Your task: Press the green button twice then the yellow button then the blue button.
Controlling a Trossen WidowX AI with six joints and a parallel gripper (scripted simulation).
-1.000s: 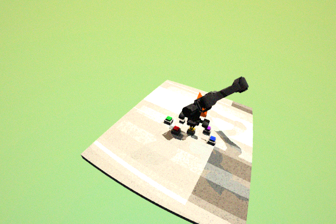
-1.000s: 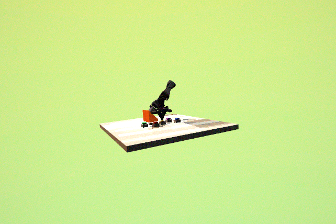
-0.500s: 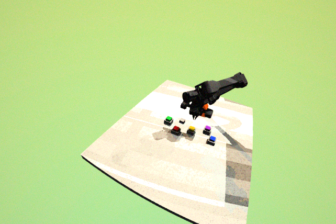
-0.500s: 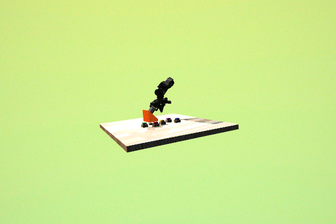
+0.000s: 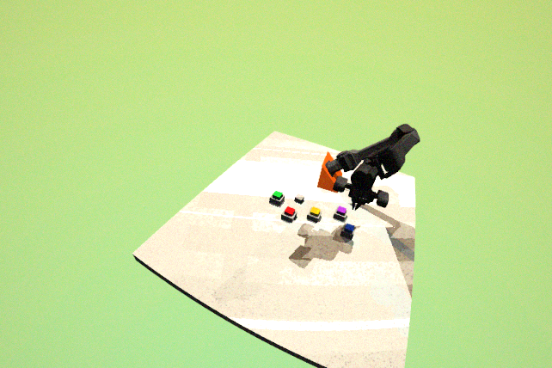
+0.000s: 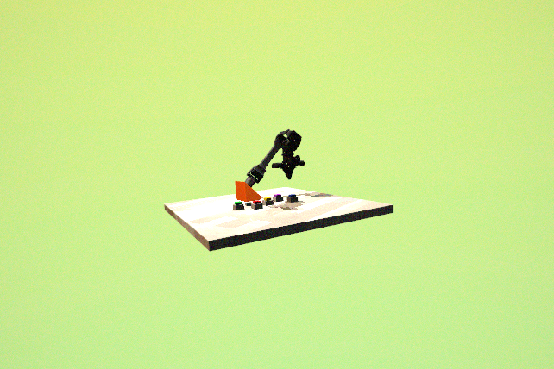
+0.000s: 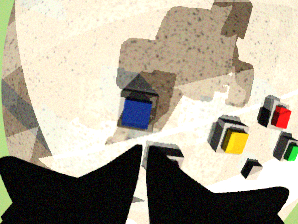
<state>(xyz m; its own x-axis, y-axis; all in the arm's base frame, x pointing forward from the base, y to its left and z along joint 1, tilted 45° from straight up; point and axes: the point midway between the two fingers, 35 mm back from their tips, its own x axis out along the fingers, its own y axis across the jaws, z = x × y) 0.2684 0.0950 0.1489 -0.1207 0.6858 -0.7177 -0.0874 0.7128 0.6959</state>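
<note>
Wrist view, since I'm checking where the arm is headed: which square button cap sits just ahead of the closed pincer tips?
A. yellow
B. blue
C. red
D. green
B: the square blue button cap lies just beyond the shut black pincer, the others off to the right.

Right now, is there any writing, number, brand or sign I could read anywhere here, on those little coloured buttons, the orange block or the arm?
None can be read in any view.
The green button, red button, yellow button, purple button and blue button: plain coloured caps, no marks.
The orange block: plain faces.
The arm and its shut pincer: plain black, no label visible.
</note>
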